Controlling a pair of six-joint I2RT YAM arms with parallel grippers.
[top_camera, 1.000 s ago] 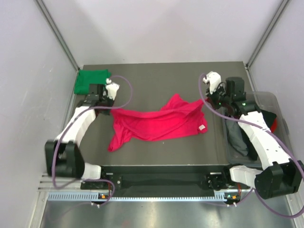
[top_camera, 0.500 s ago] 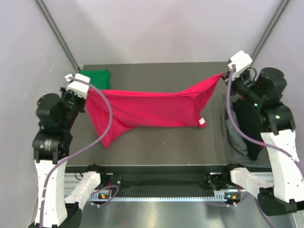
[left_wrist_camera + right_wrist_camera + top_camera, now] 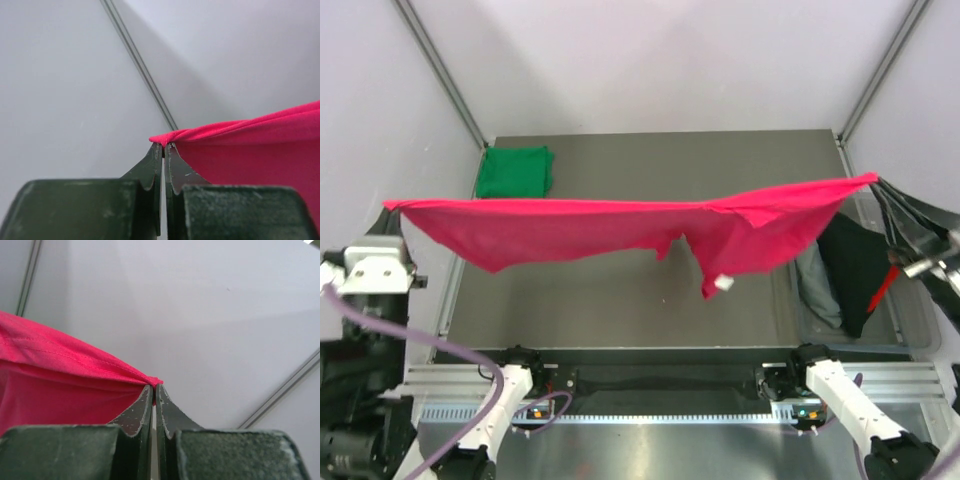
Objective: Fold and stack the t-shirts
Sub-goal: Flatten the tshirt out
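The crimson-pink t-shirt (image 3: 620,228) hangs stretched in the air across the table's width, its white neck label (image 3: 723,283) dangling below. My left gripper (image 3: 392,212) is shut on the shirt's left corner (image 3: 165,138), high above the table's left edge. My right gripper (image 3: 876,182) is shut on the right corner (image 3: 150,380), raised over the right side. The green t-shirt (image 3: 515,171) lies folded at the table's back left corner.
A clear bin (image 3: 918,318) beside the table's right edge holds dark and grey clothes (image 3: 845,270). The dark table (image 3: 650,320) is boxed in by pale walls at the back and on both sides.
Both arms have risen and pulled apart. The pink shirt went from a heap on the table to a taut band lifted off it.
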